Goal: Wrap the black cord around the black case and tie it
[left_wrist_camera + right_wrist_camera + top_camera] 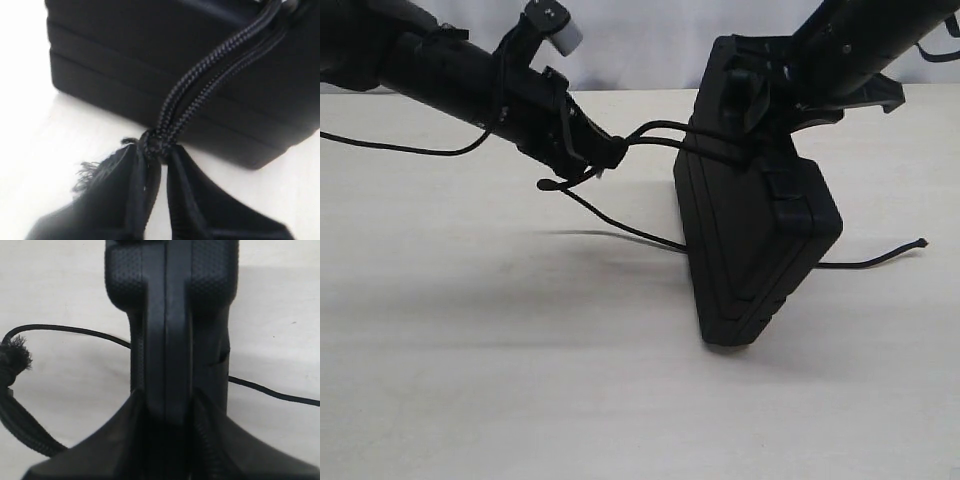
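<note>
The black case point(750, 235) stands tilted on one corner on the table, held at its handle end by my right gripper point(760, 100), which is shut on it. In the right wrist view the case point(170, 315) sits clamped between the fingers point(125, 440). The black cord point(670, 135) runs as a doubled strand from the case's upper edge to my left gripper point(605, 155), which is shut on its knot point(152, 142) with a frayed tuft beside it. Another length of cord point(620, 228) drops to the table, passes behind the case and ends at the right point(920, 243).
The pale wooden table point(520, 380) lies under everything. A thin black robot cable point(400, 148) hangs in the air at the far left under the left arm. A white wall stands at the back.
</note>
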`<state>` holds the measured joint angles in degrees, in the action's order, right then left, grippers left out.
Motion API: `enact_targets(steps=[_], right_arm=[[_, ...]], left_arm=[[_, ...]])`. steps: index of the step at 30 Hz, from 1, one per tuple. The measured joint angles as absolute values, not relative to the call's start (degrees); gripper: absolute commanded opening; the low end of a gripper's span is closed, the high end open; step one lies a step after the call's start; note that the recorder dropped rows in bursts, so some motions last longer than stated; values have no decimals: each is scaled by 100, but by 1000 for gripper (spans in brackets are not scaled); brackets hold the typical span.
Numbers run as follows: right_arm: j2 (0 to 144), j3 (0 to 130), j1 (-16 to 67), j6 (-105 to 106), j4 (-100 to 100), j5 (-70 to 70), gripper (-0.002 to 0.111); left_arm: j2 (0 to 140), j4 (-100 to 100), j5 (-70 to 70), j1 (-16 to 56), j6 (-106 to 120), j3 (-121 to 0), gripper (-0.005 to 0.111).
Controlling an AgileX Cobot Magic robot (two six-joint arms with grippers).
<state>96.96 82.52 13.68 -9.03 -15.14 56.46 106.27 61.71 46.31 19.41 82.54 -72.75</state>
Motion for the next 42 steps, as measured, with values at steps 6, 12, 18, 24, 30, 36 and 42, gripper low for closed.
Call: enact_targets(steps=[6, 12, 18, 24, 30, 36, 42], right_arm=[[9696, 8252, 1404, -903, -1529, 5631, 4], [9708, 8252, 1440, -903, -1529, 5608, 4], [9708, 8252, 1443, -903, -1529, 5608, 4], [9708, 8252, 1453, -903, -1529, 5608, 4], [9708, 8252, 1453, -903, -1529, 5607, 4], [9708, 8252, 1453, -888, -1529, 5596, 4], [9708, 8252, 1457, -858, -1538, 5585, 4]], left_arm=[[10627, 5620, 4163, 2502, 8134, -7275, 0], [10627, 5574, 3555, 2868, 8124, -7275, 0], [10627, 5893, 3273, 3047, 8258, -7275, 0], [10627, 6075, 2985, 3418, 8529, -7275, 0], [10627, 6454, 2649, 3567, 8643, -7275, 0], [10627, 7127, 2713, 3693, 9239, -7275, 0], [10627, 7191, 2767, 3723, 9570, -7275, 10]])
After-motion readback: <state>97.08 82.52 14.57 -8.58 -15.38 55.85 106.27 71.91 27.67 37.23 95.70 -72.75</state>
